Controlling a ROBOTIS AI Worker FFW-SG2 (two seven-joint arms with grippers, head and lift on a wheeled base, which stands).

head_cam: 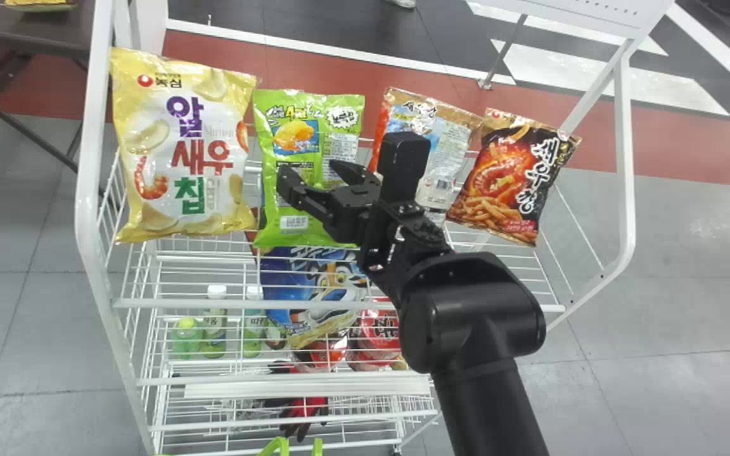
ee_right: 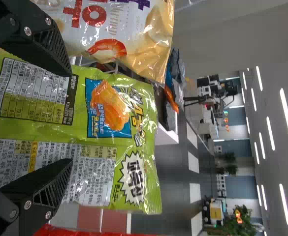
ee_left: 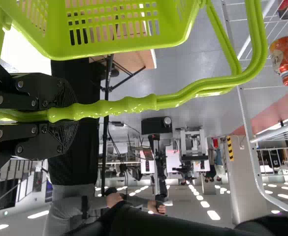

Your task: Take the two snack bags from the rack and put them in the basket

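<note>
The bags look light and puffed, with thin, slippery film over brittle contents, so a hard squeeze could crush or burst them. The shiny green snack bag [head_cam: 309,136] seems best gathered across its width around mid-height, gently, without catching its neighbours. It stands upright in the top tier of the white wire rack [head_cam: 181,304], between the large yellow-and-white snack bag [head_cam: 181,145] at the rack's left edge and the orange-and-silver snack bag [head_cam: 450,149]. The dark red-and-black snack bag [head_cam: 511,177] leans nearer the right edge. Which two are meant is unclear, though the green one looks like the likely target.

The black right gripper [head_cam: 310,170] has its two flat fingers well apart in front of the green bag's face, with nothing clamped between them; whether either touches the film, I cannot tell. The black left gripper [ee_left: 67,114] is closed firmly on the ridged lime-green plastic handle [ee_left: 129,105] of the slotted lime-green basket [ee_left: 171,34].
</note>
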